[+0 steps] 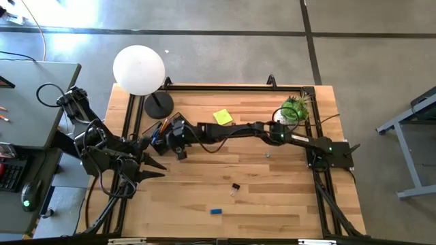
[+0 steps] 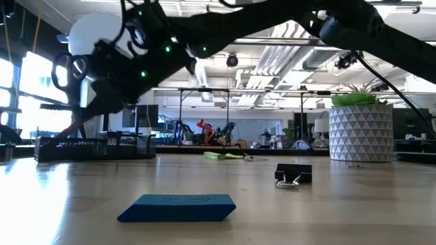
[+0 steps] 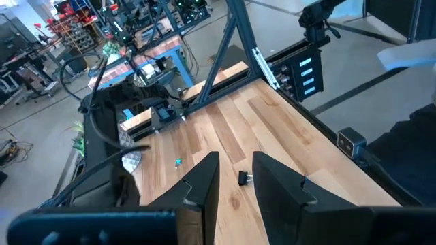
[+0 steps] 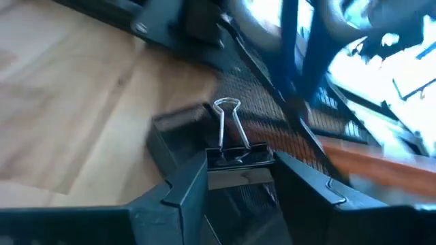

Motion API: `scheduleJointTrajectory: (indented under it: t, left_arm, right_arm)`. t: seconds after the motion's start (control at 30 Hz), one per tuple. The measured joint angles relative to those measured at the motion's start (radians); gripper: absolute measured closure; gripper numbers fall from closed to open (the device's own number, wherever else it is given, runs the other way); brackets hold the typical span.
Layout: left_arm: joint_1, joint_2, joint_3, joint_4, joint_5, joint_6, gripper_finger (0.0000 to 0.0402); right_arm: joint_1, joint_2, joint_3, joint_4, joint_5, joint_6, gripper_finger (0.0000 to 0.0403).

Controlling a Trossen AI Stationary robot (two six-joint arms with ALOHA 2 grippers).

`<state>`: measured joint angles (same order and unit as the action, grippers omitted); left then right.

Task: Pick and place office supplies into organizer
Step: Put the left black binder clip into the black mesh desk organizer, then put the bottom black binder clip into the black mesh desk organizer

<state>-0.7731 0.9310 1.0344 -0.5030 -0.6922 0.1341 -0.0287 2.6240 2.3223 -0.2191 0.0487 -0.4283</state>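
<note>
My right gripper [image 1: 178, 133] reaches across the table to the black mesh organizer [image 1: 158, 129] and is shut on a black binder clip [image 4: 237, 158] just over it. Orange pencils and blue scissors handles [image 4: 300, 41] stand in the organizer. My left gripper [image 1: 155, 167] hovers slightly open near the table's left edge, touching nothing. On the wood lie a yellow sticky pad [image 1: 223, 117], a second binder clip [image 1: 236, 186] and a blue eraser [image 1: 216, 211]. The low view shows the eraser [image 2: 178, 207] nearest, then the clip [image 2: 293, 174]. My right gripper pinches the binder clip by its black body [image 4: 238, 160] between the two fingertips [image 4: 193, 178]. The clip's wire handles [image 4: 227, 117] stick out ahead of the fingers. It is lifted clear, right over the organizer's mesh [image 4: 272, 112].
A white globe lamp [image 1: 139, 69] with a round black base [image 1: 158, 105] stands just beyond the organizer. A potted green plant [image 1: 294, 109] sits at the far right. A black frame rail [image 1: 225, 87] runs along the far edge. Bare wood lies in the middle and near part.
</note>
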Motion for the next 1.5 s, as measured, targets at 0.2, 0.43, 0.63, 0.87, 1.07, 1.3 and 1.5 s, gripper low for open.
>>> scheduleJointTrajectory:
  t: [0.2, 0.43, 0.63, 0.87, 1.07, 1.3, 1.5]
  left_arm:
    - [0.0, 0.0, 0.0, 0.006, 0.0, 0.0, 0.0323]
    - [0.0, 0.0, 0.0, 0.006, 0.0, 0.0, 0.0323]
    - [0.0, 0.0, 0.0, 0.006, 0.0, 0.0, 0.0323]
    - [0.0, 0.0, 0.0, 0.006, 0.0, 0.0, 0.0323]
    - [0.0, 0.0, 0.0, 0.003, 0.003, -0.001, 0.0323]
    - [0.0, 0.0, 0.0, -0.002, 0.004, -0.01, 0.0323]
    - [0.0, 0.001, 0.0, -0.002, 0.008, -0.014, 0.0323]
  right_arm:
    - [-0.037, 0.0, -0.016, 0.0, -0.053, 0.079, 0.0244]
    - [-0.039, 0.0, -0.016, 0.006, -0.087, 0.07, 0.0239]
    - [-0.035, 0.0, -0.016, -0.001, -0.087, 0.054, 0.0219]
    - [-0.034, 0.0, -0.008, -0.076, -0.048, 0.063, 0.0192]
    - [-0.022, -0.056, 0.025, -0.37, -0.052, 0.139, 0.0193]
    - [0.012, -0.137, 0.019, -0.762, -0.062, 0.224, 0.021]
    - [0.083, -0.148, 0.018, -1.093, -0.062, 0.39, 0.0228]
